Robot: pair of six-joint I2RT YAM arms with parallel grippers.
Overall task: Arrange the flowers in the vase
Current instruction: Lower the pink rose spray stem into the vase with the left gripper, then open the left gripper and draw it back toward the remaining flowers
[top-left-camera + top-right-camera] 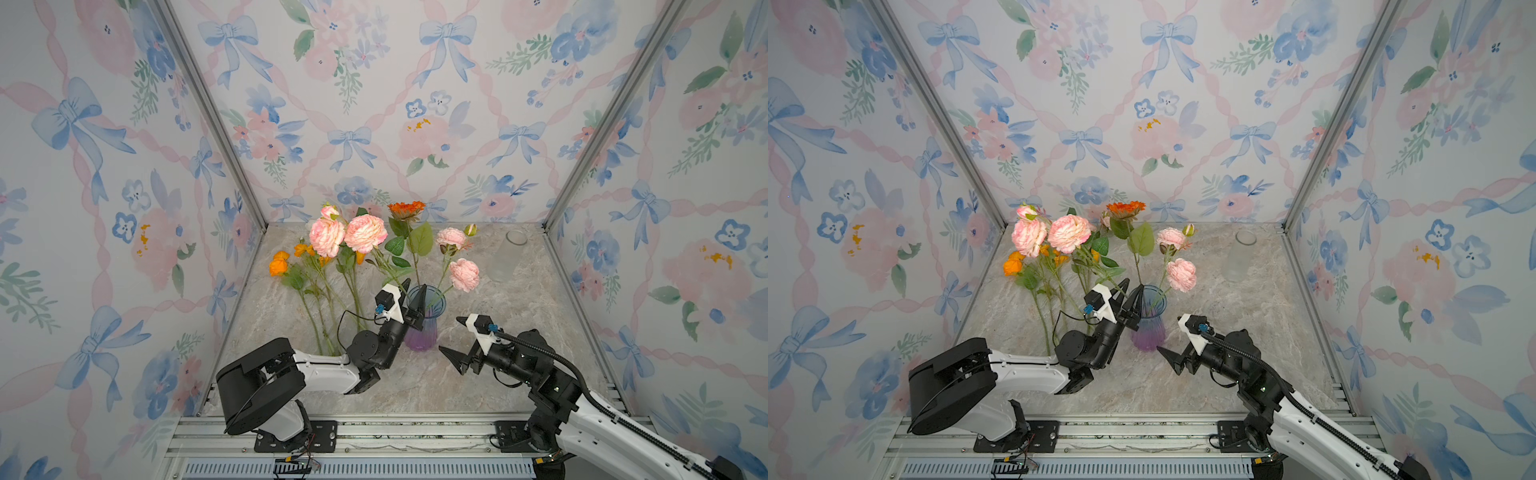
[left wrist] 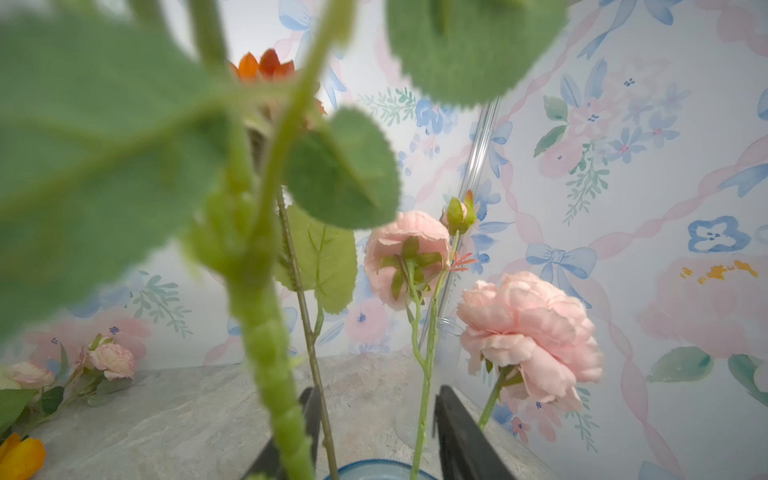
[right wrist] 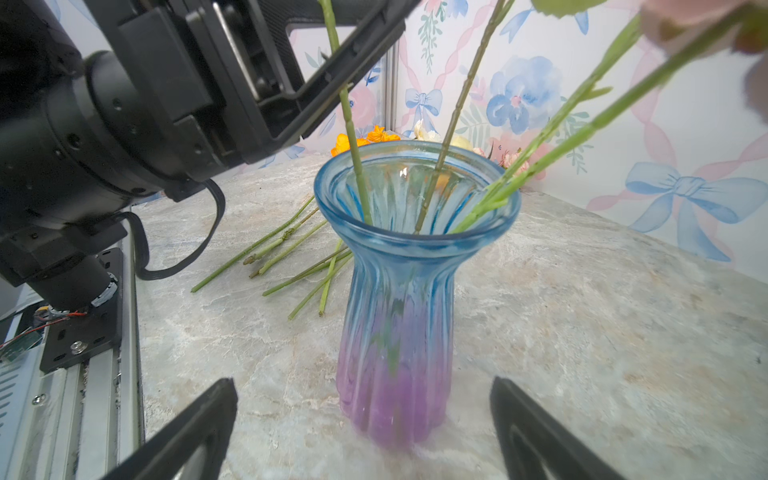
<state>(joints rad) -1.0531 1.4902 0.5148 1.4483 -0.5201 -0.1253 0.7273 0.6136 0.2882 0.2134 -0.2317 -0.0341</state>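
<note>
Blue-to-purple glass vase [image 1: 420,338] upright, central on tabletop [image 1: 478,390]. Several stems stand in it: orange bloom [image 1: 406,208], pink blooms [image 1: 464,274]. Left of vase, remaining flowers [image 1: 278,264] lie flat on tabletop. Left claw [image 1: 414,296] spread at vase rim, stem between fingers, unpinched. Right claw [image 1: 457,340] spread wide, near vase's upper body.

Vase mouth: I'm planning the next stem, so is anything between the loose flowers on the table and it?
The left pincer hangs open over the vase rim, around an inserted stem, between the loose flowers and the mouth.
</note>
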